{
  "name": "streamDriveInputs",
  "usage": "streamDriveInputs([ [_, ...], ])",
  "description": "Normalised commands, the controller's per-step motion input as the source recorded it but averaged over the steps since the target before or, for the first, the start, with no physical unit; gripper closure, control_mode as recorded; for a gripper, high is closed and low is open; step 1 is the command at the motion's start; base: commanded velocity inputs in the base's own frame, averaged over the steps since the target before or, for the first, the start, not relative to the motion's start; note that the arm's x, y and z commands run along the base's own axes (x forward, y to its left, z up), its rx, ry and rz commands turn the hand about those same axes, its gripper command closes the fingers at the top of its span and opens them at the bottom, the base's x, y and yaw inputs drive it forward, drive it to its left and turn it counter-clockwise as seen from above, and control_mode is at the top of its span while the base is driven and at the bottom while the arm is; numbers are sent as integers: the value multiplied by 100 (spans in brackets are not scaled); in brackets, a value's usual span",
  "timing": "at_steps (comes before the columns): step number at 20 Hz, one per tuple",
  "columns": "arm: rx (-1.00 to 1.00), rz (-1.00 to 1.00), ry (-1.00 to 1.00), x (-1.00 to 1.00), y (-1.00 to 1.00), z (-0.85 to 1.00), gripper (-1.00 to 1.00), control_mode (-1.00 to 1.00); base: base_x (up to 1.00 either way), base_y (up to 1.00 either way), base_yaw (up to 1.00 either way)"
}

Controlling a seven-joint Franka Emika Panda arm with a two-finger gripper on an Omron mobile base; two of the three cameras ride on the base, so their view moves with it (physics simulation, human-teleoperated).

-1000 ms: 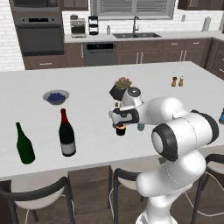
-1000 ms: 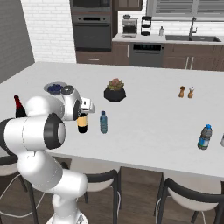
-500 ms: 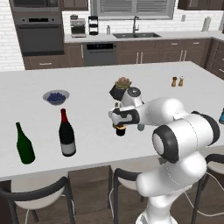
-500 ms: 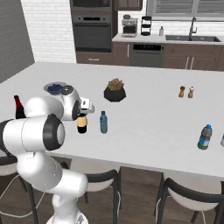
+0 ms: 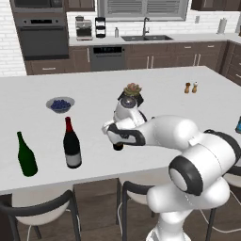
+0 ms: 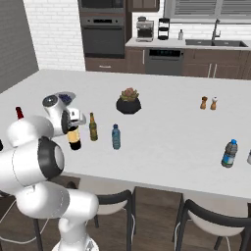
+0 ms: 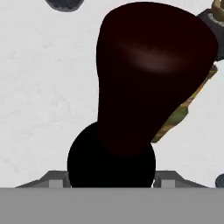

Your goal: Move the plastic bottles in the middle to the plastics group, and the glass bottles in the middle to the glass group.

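My gripper is shut on the neck of the black wine bottle with the tan-yellow label, near the counter's front left. From the left base view, the gripper covers most of that bottle. In the hand view the bottle sits between the fingertips. Just to its right stand the slim olive-brown bottle and the small blue plastic bottle. The red-topped bottle and the green bottle stand at the left. Another blue bottle stands far right.
A potted plant sits behind the middle bottles. A bowl of blueberries lies at the back left, and two shakers at the back right. Chair backs line the counter's front edge.
The gripper has carried the black wine bottle leftward, away from the olive-brown bottle, which now shows beside it. The other bottles have not moved.
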Motion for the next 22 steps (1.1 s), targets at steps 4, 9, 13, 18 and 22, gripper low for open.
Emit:
streamDriveInputs([
  [4, -2, 22, 10, 3, 53, 24, 100, -100, 0, 0, 0],
  [9, 0, 24, 18, -1, 42, 1, 100, -100, 0, 0, 0],
  [13, 0, 20, 4, -11, 32, -7, 100, -100, 0, 0, 0],
  [18, 0, 17, 0, 0, 40, -15, 100, -100, 0, 0, 0],
  [22, 0, 13, 0, 0, 40, -22, 100, -100, 0, 0, 0],
])
